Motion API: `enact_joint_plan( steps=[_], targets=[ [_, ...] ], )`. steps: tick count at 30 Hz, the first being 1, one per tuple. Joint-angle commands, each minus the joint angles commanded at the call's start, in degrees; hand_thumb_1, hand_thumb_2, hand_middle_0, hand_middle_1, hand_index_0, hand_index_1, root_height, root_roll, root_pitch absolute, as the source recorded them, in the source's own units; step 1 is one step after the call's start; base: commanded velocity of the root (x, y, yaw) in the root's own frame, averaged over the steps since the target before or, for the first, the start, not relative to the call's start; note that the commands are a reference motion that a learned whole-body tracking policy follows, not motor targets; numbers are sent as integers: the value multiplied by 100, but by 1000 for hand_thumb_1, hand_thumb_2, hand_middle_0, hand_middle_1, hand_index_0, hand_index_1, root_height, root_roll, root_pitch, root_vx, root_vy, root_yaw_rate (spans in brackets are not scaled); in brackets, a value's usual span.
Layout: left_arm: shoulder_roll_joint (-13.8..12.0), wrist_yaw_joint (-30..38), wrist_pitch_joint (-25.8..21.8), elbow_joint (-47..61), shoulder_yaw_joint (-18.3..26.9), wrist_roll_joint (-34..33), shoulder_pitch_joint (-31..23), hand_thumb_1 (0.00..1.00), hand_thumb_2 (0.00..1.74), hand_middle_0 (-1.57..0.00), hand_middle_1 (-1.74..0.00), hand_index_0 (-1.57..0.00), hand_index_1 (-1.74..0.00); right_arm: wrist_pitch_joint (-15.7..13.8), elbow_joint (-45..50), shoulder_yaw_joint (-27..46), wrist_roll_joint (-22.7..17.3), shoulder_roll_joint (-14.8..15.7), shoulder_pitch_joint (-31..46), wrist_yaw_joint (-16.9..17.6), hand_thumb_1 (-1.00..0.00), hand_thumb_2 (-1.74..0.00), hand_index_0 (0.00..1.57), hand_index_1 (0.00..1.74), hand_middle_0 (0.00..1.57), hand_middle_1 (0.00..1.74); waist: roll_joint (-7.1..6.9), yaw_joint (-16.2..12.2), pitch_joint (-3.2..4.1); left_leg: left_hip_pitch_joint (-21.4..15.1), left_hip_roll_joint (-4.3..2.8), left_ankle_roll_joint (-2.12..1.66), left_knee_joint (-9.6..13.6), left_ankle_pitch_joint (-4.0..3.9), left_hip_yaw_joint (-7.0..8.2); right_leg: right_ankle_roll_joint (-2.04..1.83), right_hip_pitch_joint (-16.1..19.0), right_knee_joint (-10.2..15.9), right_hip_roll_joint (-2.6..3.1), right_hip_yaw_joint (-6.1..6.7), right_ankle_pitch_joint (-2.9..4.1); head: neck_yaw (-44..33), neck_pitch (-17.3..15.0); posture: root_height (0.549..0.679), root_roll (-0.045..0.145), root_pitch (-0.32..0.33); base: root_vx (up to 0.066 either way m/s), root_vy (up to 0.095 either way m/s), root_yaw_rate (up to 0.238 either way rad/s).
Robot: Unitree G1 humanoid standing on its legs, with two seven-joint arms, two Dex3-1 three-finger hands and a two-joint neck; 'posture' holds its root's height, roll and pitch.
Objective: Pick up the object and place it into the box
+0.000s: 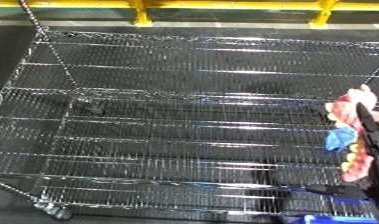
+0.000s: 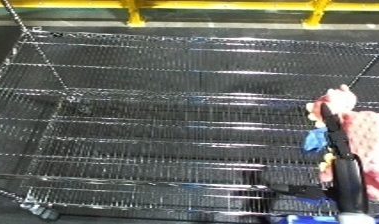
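Observation:
A pink soft toy (image 2: 361,131) with a blue patch (image 2: 313,141) and a yellow bit (image 1: 350,164) lies at the right edge, on the right end of the wire shelf. My right hand (image 2: 345,182) comes up from the lower right. Its black fingers (image 2: 332,125) are spread open over and beside the toy, not holding it yet. Part of the toy runs out of view on the right. A sliver of something blue (image 1: 338,218) shows at the bottom edge below the hand; I cannot tell whether it is the bin. My left hand shows in neither view.
A chrome wire rack (image 1: 168,125) with several stacked shelves fills most of the view. One of its castors (image 1: 50,210) sits at the lower left. A yellow barrier (image 1: 143,15) runs along the floor beyond it.

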State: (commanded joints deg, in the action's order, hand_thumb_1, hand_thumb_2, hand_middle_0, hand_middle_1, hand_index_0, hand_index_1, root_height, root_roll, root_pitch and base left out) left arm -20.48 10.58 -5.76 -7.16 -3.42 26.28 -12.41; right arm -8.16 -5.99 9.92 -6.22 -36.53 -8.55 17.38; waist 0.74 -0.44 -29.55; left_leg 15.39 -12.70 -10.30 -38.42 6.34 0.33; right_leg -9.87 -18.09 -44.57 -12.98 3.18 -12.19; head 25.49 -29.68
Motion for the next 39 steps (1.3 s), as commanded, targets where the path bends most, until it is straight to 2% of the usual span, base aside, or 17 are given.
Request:
enact_joint_plan(
  steps=[6,14,21,27,28,29,30,31,33,34,35,39],
  targets=[
    [-36,20,-10,88,-43,148,-71,1000,1740,-1570,-1740,-1570,-1740,39,-390,123,-93,-283,-159,92,0,0,0,0,0,0,17,-31,-25,49,-24,-14,-15,-27,-10,9,-71,-27,10,37,10,875,-20,618,54,-222,3,-29,-28],
    [-127,-10,-5,88,-205,256,-63,1000,1740,-1570,-1740,-1570,-1740,100,-920,245,-211,-625,-319,184,0,0,0,0,0,0,120,-78,-25,63,-36,-42,54,-74,9,1,-152,-33,-3,53,3,1600,0,617,57,-214,6,-30,-16],
    [-200,-54,-34,47,-426,343,-31,1000,1740,-1570,-1740,-1570,-1740,149,-1610,177,-409,-979,-675,249,0,0,0,0,0,0,254,-113,-25,66,-28,-57,85,-99,46,-14,-247,-69,-28,81,15,2275,36,616,63,-209,12,-30,-34],
    [-271,-86,-76,29,-602,379,-36,1000,1740,-1570,-1740,-1570,-1740,256,-2146,-65,-368,-1325,-1114,266,0,0,0,0,0,0,376,-102,-23,99,-4,-64,78,-102,64,-20,-343,-120,-51,109,13,2713,169,615,69,-203,10,-15,-24],
    [-290,-90,-93,20,-640,389,-36,1000,1740,-1570,-1740,-1570,-1740,300,-2296,-137,-358,-1433,-1259,273,0,0,0,0,0,0,405,-97,-23,110,3,-66,79,-104,68,-22,-369,-131,-60,115,16,2797,184,615,71,-201,6,-5,-34],
    [-323,-92,-120,-6,-714,414,-39,1000,1740,-1570,-1740,-1570,-1740,403,-2642,-305,-334,-1671,-1600,293,0,0,0,0,0,0,463,-88,-23,141,18,-71,74,-108,77,-23,-430,-151,-79,130,26,2989,248,615,75,-196,7,0,-36],
    [-323,-92,-120,-6,-714,414,-39,1000,1740,-1570,-1740,-1570,-1740,403,-2642,-305,-334,-1671,-1600,293,0,0,0,0,0,0,463,-88,-23,141,18,-71,74,-108,77,-23,-430,-151,-79,130,26,2989,248,615,75,-196,7,0,-36],
    [-348,-92,-140,-40,-780,434,-51,1000,1740,-1570,-1740,-1570,-1740,458,-3009,-504,-305,-1882,-1958,293,0,0,0,0,0,0,518,-85,-24,179,32,-74,67,-113,84,-22,-492,-163,-95,146,35,3120,276,614,79,-190,6,0,-22],
    [-354,-94,-143,-52,-801,440,-56,1000,1740,-1570,-1740,-1570,-1740,468,-3160,-591,-288,-1954,-2100,289,0,0,0,0,0,0,537,-86,-25,195,36,-75,64,-116,86,-21,-515,-167,-100,151,39,3120,276,614,80,-188,4,1,-12],
    [-374,-106,-152,-68,-857,453,-82,1000,1740,-1570,-1740,-1570,-1740,499,-3506,-799,-231,-2098,-2413,280,0,0,0,0,0,0,589,-93,-25,236,45,-80,60,-123,94,-20,-577,-183,-108,166,42,3424,282,614,83,-182,7,-3,-17],
    [-374,-106,-152,-68,-857,453,-82,1000,1740,-1570,-1740,-1570,-1740,499,-3506,-799,-231,-2098,-2413,280,0,0,0,0,0,0,589,-93,-25,236,45,-80,60,-123,94,-20,-577,-183,-108,166,42,3424,282,614,83,-182,7,-3,-17],
    [-398,-129,-170,-129,-999,490,-166,1000,1740,-1570,-1740,-1570,-1740,639,-4326,-1364,-48,-2425,-3155,189,0,0,0,0,0,0,723,-104,-25,363,69,-99,43,-155,116,-4,-763,-264,-123,209,36,3769,286,612,90,-166,14,-9,-27]
  ],
)
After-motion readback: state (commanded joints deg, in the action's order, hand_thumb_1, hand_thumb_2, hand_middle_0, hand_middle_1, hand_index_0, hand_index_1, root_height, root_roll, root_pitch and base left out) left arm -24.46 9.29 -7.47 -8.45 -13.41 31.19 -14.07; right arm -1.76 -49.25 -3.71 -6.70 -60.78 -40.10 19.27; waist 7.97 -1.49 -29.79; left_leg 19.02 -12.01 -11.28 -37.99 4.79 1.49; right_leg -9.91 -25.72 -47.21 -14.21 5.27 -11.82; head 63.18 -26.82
